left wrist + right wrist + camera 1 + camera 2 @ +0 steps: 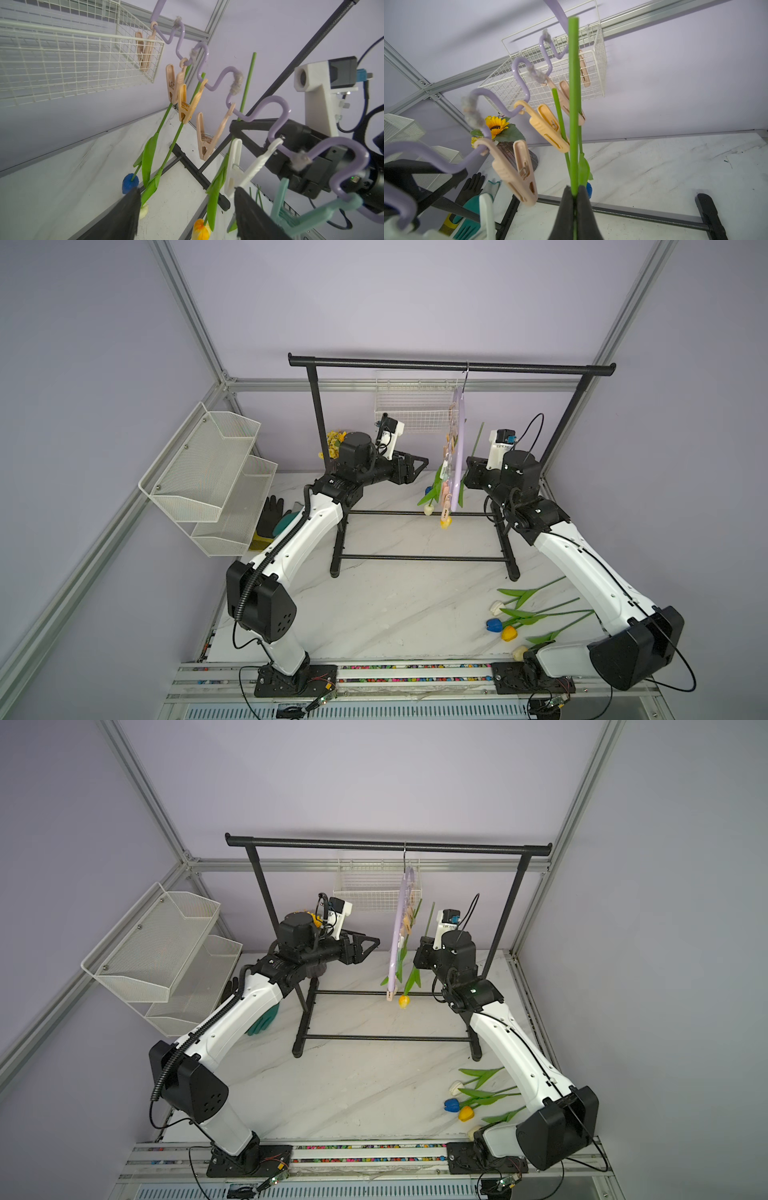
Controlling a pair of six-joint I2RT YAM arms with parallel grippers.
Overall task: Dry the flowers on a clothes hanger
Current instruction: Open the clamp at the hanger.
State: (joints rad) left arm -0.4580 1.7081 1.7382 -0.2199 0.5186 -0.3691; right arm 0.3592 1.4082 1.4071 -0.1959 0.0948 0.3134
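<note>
The lilac clothes hanger [457, 448] [218, 83] hangs by its hook from the black rack, pegs along its wavy bar. Two flowers hang head down from beige pegs: a blue one [130, 182] and a cream one [143, 209]. My right gripper [574, 197] [468, 462] is shut on the green stem [574, 104] of a yellow tulip [445, 523] [200, 230], beside a white peg [234, 166]; whether that peg clamps the stem I cannot tell. My left gripper [187, 207] [426, 462] stands open on the hanger's other side, holding nothing. Several more tulips [532, 614] lie on the table.
The black garment rack [449, 364] spans the back, its feet and cross bars [419, 558] on the marble table. A white wire basket [411, 414] hangs on the wall behind. Mesh shelves [208, 472], gloves [272, 518] and a sunflower bouquet [496, 124] stand at the left.
</note>
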